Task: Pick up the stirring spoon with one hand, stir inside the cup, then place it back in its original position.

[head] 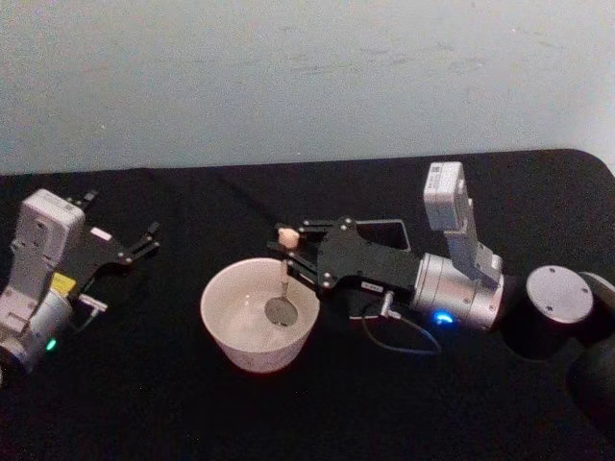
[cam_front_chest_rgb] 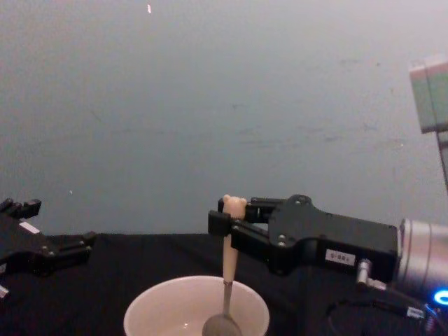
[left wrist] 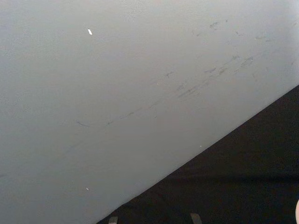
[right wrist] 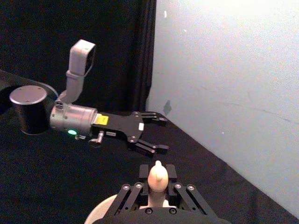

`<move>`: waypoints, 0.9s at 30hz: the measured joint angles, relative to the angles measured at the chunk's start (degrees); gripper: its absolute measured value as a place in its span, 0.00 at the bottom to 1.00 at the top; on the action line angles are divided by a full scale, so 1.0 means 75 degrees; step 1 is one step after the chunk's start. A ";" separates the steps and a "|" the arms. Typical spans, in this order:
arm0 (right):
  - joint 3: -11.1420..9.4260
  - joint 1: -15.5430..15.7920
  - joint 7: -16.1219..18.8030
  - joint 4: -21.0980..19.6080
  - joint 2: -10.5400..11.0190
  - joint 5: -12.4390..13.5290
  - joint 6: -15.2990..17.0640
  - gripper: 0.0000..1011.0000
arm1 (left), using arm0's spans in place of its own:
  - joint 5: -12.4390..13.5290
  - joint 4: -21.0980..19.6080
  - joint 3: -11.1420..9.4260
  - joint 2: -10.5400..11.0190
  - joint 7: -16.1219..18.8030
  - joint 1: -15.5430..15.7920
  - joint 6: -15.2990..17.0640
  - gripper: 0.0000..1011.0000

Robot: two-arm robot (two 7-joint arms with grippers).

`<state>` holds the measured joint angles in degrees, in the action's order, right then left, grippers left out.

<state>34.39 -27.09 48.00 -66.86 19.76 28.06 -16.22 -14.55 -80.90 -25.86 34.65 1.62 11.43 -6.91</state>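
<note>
The cream-white cup [head: 258, 315] stands on the black table in front of me. My right gripper [head: 291, 257] reaches in from the right and is shut on the stirring spoon [head: 282, 279] just below its bear-head top [cam_front_chest_rgb: 233, 204]. The spoon stands upright with its bowl [cam_front_chest_rgb: 221, 325] down inside the cup [cam_front_chest_rgb: 196, 311]. In the right wrist view the bear head [right wrist: 157, 176] pokes up between the fingers, above the cup rim [right wrist: 100, 212]. My left gripper [head: 123, 232] rests at the left of the table, open and holding nothing, well apart from the cup.
A dark square holder [head: 384, 233] sits behind the right gripper, partly hidden by it. A cable [head: 404, 336] loops in the air below the right wrist. A pale wall [head: 307, 77] closes off the back of the table.
</note>
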 joint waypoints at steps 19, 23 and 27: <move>0.0289 0.0071 0.0126 -0.0311 -0.0094 0.0094 0.0108 0.21 | 0.0000 0.0000 0.0000 0.0000 0.0000 0.0000 0.0000 0.99; 0.0307 -0.0122 0.0069 0.0011 -0.0277 0.0022 0.0021 0.21 | 0.0000 0.0000 0.0000 0.0000 0.0000 0.0000 0.0000 0.99; 0.0311 -0.0317 0.0012 0.0381 -0.0449 -0.0066 -0.0067 0.21 | 0.0000 -0.0001 0.0000 0.0000 0.0000 0.0000 0.0000 0.99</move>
<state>36.72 -29.47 48.09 -64.00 16.40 27.57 -16.72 -14.55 -80.90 -25.86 34.65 1.62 11.43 -6.91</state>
